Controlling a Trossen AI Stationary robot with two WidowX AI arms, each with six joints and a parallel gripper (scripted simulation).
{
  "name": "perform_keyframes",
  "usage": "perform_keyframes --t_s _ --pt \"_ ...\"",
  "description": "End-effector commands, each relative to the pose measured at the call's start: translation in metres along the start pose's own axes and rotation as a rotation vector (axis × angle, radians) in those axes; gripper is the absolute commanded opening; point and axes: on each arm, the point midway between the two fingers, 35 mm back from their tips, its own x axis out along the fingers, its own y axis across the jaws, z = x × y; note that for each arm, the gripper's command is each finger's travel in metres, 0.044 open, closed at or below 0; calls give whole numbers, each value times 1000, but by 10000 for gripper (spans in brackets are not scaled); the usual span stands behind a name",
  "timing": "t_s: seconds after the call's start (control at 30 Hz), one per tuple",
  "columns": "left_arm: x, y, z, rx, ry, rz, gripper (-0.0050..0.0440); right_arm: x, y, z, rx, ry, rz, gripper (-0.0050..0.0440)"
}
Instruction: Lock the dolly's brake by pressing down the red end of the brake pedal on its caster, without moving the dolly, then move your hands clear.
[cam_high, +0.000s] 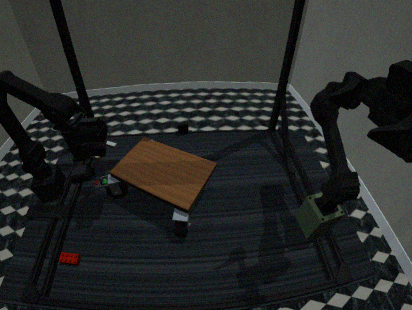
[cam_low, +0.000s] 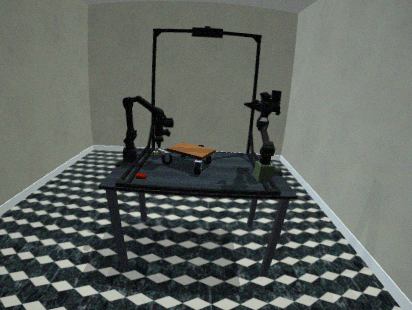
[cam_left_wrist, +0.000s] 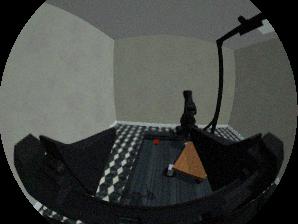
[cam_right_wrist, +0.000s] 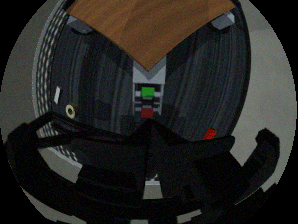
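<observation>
The dolly (cam_high: 162, 172) has a wooden deck and sits mid-table on black casters. Its brake pedal sticks out at the corner nearest the right arm, with a green end (cam_high: 104, 181) and a red end (cam_high: 97, 183). In the right wrist view the green end (cam_right_wrist: 147, 91) lies nearer the deck and the red end (cam_right_wrist: 147, 112) nearer me. My right gripper (cam_right_wrist: 150, 123) is shut and empty, its tips just short of and above the red end; it also shows in the top view (cam_high: 81, 169). My left gripper (cam_high: 392, 135) is open and empty, raised high, far from the dolly (cam_left_wrist: 190, 161).
A red brick (cam_high: 69, 258) lies near the front corner of the table. A green block (cam_high: 319, 215) stands at the left arm's base. A small black object (cam_high: 183, 128) sits behind the dolly. Black frame posts (cam_high: 285, 75) rise at the back.
</observation>
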Motion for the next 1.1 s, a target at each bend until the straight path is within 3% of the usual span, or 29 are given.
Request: perform_keyframes --t_s 0.0,1.07 --pt "0 -1 0 -5 0 -2 440 9 2 -3 1 13 10 0" --pt "0 -1 0 -5 0 -2 440 34 2 -3 1 13 10 0"
